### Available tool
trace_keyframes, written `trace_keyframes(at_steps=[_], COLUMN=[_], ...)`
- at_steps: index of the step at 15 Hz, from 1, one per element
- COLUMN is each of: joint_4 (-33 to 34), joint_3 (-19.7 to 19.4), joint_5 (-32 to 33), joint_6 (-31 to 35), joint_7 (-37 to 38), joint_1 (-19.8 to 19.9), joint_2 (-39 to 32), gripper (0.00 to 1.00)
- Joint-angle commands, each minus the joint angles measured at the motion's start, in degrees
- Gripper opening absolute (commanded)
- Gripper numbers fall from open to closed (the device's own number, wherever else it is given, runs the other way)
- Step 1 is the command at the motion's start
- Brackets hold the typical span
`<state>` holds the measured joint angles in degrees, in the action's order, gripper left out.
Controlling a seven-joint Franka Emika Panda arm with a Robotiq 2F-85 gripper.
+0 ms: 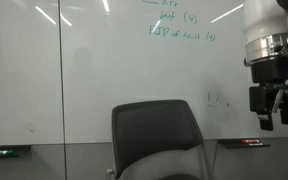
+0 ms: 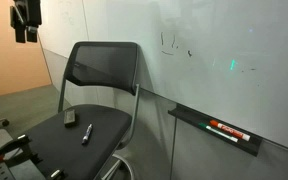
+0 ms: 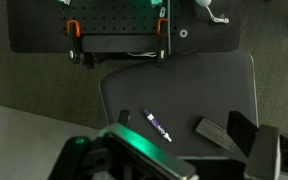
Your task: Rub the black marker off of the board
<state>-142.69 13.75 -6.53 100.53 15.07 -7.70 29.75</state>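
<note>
The black marker (image 1: 216, 98) is hard to read. I see one small, faint cluster of dark strokes on the board (image 1: 104, 70), at about ten o'clock from my tool (image 1: 272, 118) and well apart from it. The tool's fingers are spread and grip nothing, and the arm above is cut off by the frame. In the wrist view the tool's two open fingers show along the bottom. On the counter (image 2: 106, 140), here a chair seat, I count one eraser (image 2: 70, 118) and one pen (image 2: 86, 133). Two trays (image 1: 246, 143) sit under the board, and the one at nine o'clock is cropped.
</note>
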Motion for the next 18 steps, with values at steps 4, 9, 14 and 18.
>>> trace_keyframes(at_steps=[4,9,14,18], joint_4=[0.5,2.1,6.7,14.7], joint_3=[-0.4,1.5,1.0,0.3], joint_5=[0.2,4.5,11.6,15.0], joint_6=[0.0,14.5,29.5,35.7], joint_7=[0.2,-6.9,-15.8,-19.9], joint_1=[-0.4,-1.7,-3.3,-4.2], joint_2=[0.0,-14.9,-33.0,-48.4], gripper=[1.00,1.00,1.00,1.00])
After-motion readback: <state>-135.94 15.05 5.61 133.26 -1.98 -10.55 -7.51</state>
